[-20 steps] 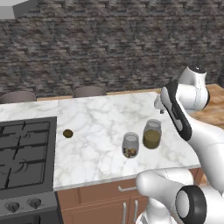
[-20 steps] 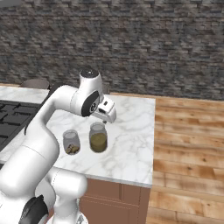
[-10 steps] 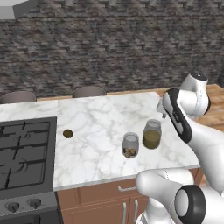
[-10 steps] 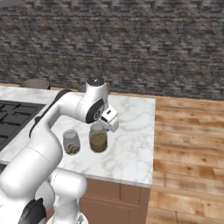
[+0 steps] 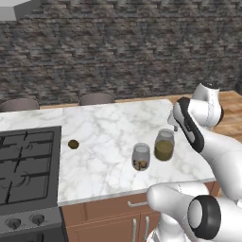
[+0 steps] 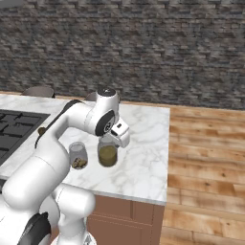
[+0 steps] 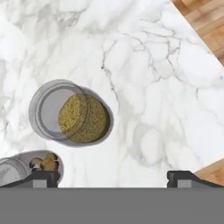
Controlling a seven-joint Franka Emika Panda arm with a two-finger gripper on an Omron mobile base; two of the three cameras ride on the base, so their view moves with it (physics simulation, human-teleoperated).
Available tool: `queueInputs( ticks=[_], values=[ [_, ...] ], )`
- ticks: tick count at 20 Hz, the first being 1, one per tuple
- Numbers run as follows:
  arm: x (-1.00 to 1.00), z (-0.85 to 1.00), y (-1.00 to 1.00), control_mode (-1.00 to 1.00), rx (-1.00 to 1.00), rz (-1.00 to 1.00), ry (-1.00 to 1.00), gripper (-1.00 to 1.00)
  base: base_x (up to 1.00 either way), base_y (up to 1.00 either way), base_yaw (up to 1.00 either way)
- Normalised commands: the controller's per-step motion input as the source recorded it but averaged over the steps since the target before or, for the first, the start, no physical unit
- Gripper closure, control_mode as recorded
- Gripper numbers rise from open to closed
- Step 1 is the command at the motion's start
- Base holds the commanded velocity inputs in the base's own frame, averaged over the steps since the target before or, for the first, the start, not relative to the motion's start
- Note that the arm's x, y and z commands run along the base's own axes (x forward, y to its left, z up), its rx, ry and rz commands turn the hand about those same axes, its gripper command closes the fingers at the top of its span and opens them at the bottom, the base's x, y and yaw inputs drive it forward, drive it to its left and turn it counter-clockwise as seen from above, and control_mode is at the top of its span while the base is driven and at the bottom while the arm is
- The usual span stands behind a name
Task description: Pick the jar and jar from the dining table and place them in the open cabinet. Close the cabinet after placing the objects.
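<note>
i see tall jar [image 7: 72, 113], round clear glass, olive grainy fill, upright on veined marble table [image 5: 108, 137]. short jar [image 5: 141, 157] with brown chunks just beside it, apart. claw [image 7: 111, 177] above them, spread wide, empty. brown lump [image 5: 73, 144] near black hob [image 5: 23, 165], well apart.

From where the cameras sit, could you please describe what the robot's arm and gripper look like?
The arm is built of glossy white, rounded tubular segments joined by dark grey to black joint rings, with a black band along the forearm in the left base view. A round cap with a dark top sits at the wrist. The gripper has a white boxy body and two small dark square-ended fingertips. No cables are visible, but there is a small light marking on the black part near the wrist.
</note>
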Motion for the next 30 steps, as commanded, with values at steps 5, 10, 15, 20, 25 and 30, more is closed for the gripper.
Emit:
queueInputs(
  ticks=[5, 10, 15, 20, 25, 30],
  values=[
    [0.16, -0.08, 0.00, -1.00, 0.00, 0.00, 0.06, -1.00, 0.00, 0.00, 0.00],
    [0.18, -0.05, 0.00, -1.00, 0.00, 0.00, 0.03, -1.00, 0.00, 0.00, 0.00],
    [0.13, -0.09, 0.00, -1.00, 0.00, 0.00, 0.01, -1.00, 0.00, 0.00, 0.00],
    [0.09, -0.15, 0.00, -1.00, 0.00, 0.00, 0.00, -1.00, 0.00, 0.00, 0.00],
    [0.10, -0.15, 0.00, -1.00, 0.00, 0.00, 0.00, -1.00, 0.00, 0.00, 0.00],
    [0.08, -0.16, 0.00, -1.00, 0.00, 0.00, 0.00, -1.00, 0.00, 0.00, 0.00]
  ],
)
